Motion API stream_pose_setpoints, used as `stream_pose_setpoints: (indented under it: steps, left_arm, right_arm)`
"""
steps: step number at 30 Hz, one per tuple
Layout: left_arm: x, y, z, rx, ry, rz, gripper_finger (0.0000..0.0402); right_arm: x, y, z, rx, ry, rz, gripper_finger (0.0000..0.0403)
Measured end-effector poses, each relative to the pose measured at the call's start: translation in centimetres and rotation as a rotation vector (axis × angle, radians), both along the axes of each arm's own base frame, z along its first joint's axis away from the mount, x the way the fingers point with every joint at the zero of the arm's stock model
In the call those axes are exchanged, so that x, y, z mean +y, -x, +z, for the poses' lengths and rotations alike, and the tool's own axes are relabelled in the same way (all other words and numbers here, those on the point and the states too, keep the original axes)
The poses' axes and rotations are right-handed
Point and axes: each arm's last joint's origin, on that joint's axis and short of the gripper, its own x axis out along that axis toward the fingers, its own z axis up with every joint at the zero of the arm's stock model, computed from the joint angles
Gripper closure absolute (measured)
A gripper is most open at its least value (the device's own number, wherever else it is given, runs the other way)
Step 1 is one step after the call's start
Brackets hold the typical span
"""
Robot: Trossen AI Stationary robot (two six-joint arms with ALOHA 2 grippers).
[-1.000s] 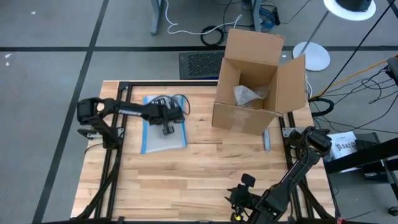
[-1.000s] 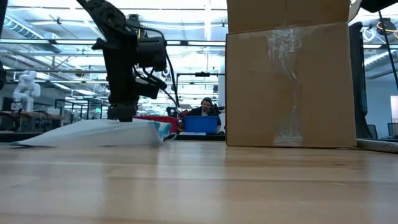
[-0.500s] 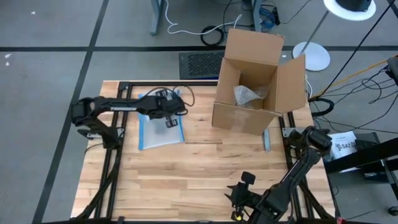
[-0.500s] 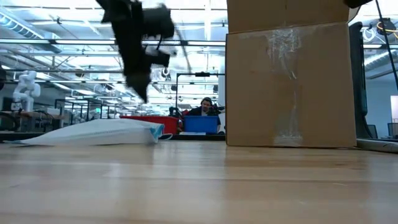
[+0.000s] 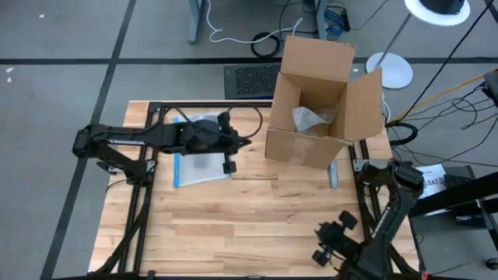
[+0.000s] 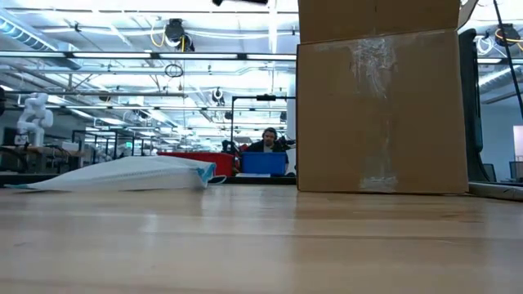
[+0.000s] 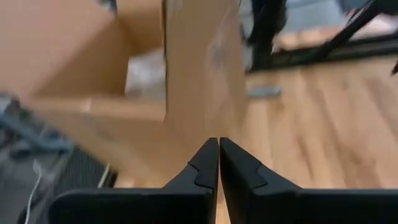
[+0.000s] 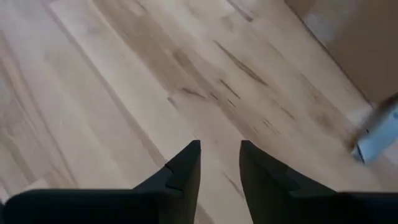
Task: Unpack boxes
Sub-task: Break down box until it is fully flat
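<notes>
High view – carton: the open brown carton (image 5: 323, 105) stands at the far right of the tabletop (image 5: 249, 225), flaps up, with a crumpled clear wrap (image 5: 310, 119) lying inside.
High view – handling: the carton is judged light and stiff-walled but easily tipped; the wrap inside is judged soft and slippery, best pinched at a raised fold.
High view – left jaws: the left gripper (image 5: 228, 166) is held above the tabletop just left of the carton, over the edge of a clear pouch (image 5: 201, 155); nothing is held.
High view – right arm: the right gripper (image 5: 331, 245) waits well in front of the carton.
Low view – carton: its taped front wall rests flat on the tabletop; the pouch lies well to its left.
Left wrist view – jaws: pressed together, empty, pointed at the carton's near corner.
Right wrist view – jaws: partly spread, empty, over bare wood near the carton's corner.
</notes>
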Motion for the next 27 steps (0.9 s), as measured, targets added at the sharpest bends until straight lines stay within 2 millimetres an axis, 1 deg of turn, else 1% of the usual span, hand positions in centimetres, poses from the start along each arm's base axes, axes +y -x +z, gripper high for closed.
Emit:
stream_pose_setpoints:
  steps: [4, 6, 8, 11, 14, 18, 20, 23, 27]
  left_arm:
    - [-0.1, -0.5, 0.8, -0.065, -0.070, -0.073, 0.0381]
    - [0.3, -1.0, 0.5, -0.063, -0.097, -0.077, 0.0378]
    - [1.0, -1.4, 0.2, -0.058, -0.100, -0.055, 0.0366]
    - [2.1, -1.7, -0.1, -0.063, -0.101, -0.023, 0.0331]
    - [2.9, -2.1, -0.2, -0.083, -0.086, -0.039, 0.0280]
    - [3.3, -2.8, -0.1, -0.145, -0.087, -0.053, 0.0209]
    - [3.5, -3.2, 0.0, -0.172, -0.105, -0.054, 0.0182]
    - [4.1, -4.0, -0.9, -0.158, -0.098, -0.074, 0.0159]
    - [5.1, -5.2, -2.4, -0.135, -0.083, -0.087, 0.0158]
  right_arm:
    - [0.6, 1.1, 0.0, -0.057, -0.026, -0.019, 0.0304]
    - [0.7, 1.3, 0.1, -0.083, -0.027, -0.026, 0.0303]
    - [0.7, 1.3, 0.1, -0.097, -0.030, -0.033, 0.0303]
    - [0.8, 1.2, 0.1, -0.111, -0.029, -0.031, 0.0303]
    - [0.7, 1.2, 0.1, -0.108, -0.024, -0.030, 0.0303]
    - [0.7, 1.1, 0.1, -0.108, -0.009, -0.016, 0.0303]
    - [0.6, 1.1, 0.1, -0.121, -0.001, -0.009, 0.0303]
    - [0.5, 0.9, 0.2, -0.139, 0.009, -0.006, 0.0303]
    - [0.4, 0.7, 0.2, -0.136, 0.016, -0.006, 0.0303]
